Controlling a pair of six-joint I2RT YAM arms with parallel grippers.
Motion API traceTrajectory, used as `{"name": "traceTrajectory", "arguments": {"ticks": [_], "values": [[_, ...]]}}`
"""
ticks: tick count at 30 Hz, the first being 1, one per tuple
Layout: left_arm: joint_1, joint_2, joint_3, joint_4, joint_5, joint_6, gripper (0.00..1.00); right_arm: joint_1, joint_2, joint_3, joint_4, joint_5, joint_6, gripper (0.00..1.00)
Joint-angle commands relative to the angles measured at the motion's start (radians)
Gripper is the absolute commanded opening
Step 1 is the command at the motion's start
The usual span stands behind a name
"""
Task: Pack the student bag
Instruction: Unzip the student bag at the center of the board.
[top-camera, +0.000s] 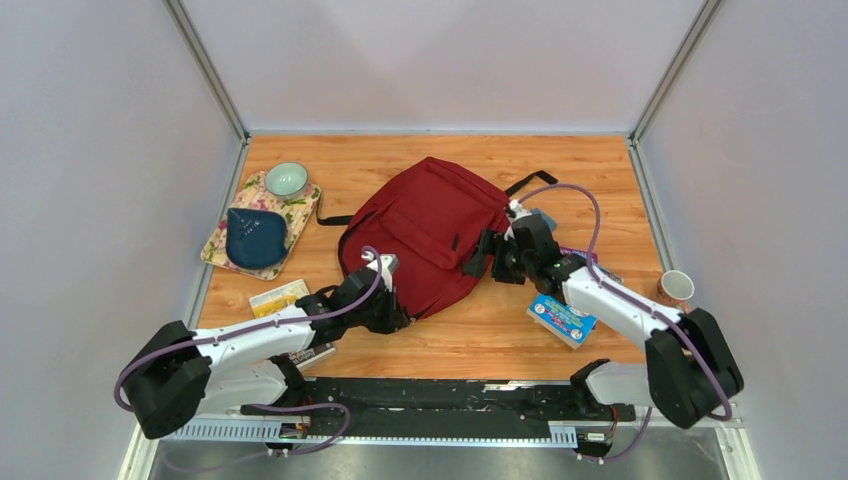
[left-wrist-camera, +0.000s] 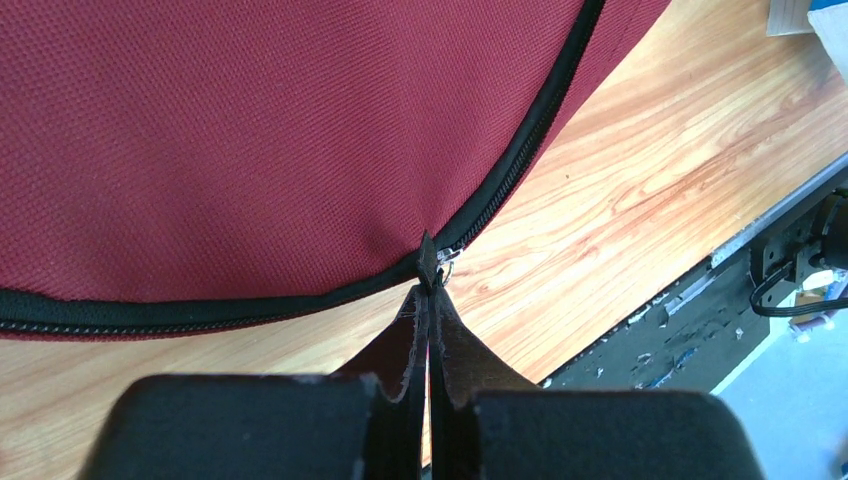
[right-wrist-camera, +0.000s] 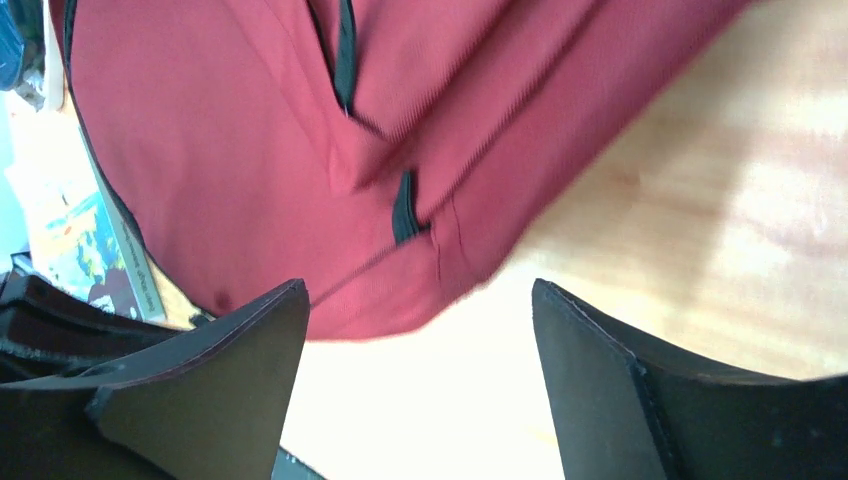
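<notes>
The student bag (top-camera: 425, 230), a dark red backpack with black zippers, lies flat in the middle of the wooden table. My left gripper (top-camera: 392, 312) is at the bag's near edge. In the left wrist view the left gripper (left-wrist-camera: 432, 292) is shut on the black zipper pull (left-wrist-camera: 430, 260) of the main zipper (left-wrist-camera: 520, 150). My right gripper (top-camera: 487, 256) is at the bag's right edge. In the right wrist view the right gripper (right-wrist-camera: 420, 300) is open and empty, just above the table, with the bag's red fabric (right-wrist-camera: 220, 150) just beyond the fingertips.
A floral mat (top-camera: 300, 212) at the left holds a pale bowl (top-camera: 286, 180) and a dark blue pouch (top-camera: 255, 237). A yellow packet (top-camera: 278, 297) lies near the left arm. A blue box (top-camera: 562, 318) and a cup (top-camera: 677, 288) sit at the right.
</notes>
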Motion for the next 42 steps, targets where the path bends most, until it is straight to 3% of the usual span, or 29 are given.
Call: {"name": "traceTrajectory", "arguments": {"ticks": [1,5,11,16,27,30,32,38,40,41,42], "values": [[-0.004,0.027,0.008,0.058,0.039,0.002,0.00,-0.002,-0.143,-0.079,-0.087,0.012,0.114,0.85],[-0.005,0.049,0.020,0.074,0.053,0.002,0.00,0.003,-0.275,-0.180,-0.026,-0.063,0.252,0.85],[-0.005,0.067,0.040,0.086,0.065,0.002,0.00,0.042,-0.326,-0.260,0.060,-0.091,0.428,0.84],[-0.005,0.055,0.024,0.097,0.064,-0.015,0.00,0.079,-0.261,-0.277,0.195,-0.106,0.488,0.83],[-0.005,0.036,0.007,0.147,0.071,-0.036,0.00,0.118,-0.011,-0.202,0.301,-0.155,0.573,0.80],[-0.008,0.038,0.010,0.153,0.081,-0.036,0.00,0.119,0.041,-0.168,0.303,-0.146,0.571,0.63],[-0.010,0.038,0.010,0.155,0.084,-0.036,0.00,0.119,0.074,-0.153,0.303,-0.141,0.561,0.58],[-0.014,0.023,0.014,0.147,0.093,-0.021,0.00,0.116,0.157,-0.071,0.243,-0.149,0.466,0.31],[-0.013,0.012,0.011,0.132,0.081,-0.018,0.00,0.116,0.173,-0.056,0.214,-0.143,0.439,0.16],[-0.013,0.009,0.007,0.127,0.075,-0.016,0.00,0.116,0.177,-0.054,0.208,-0.138,0.424,0.14],[-0.013,-0.002,0.005,0.117,0.062,-0.013,0.00,0.116,0.176,-0.057,0.203,-0.135,0.418,0.00]]}}
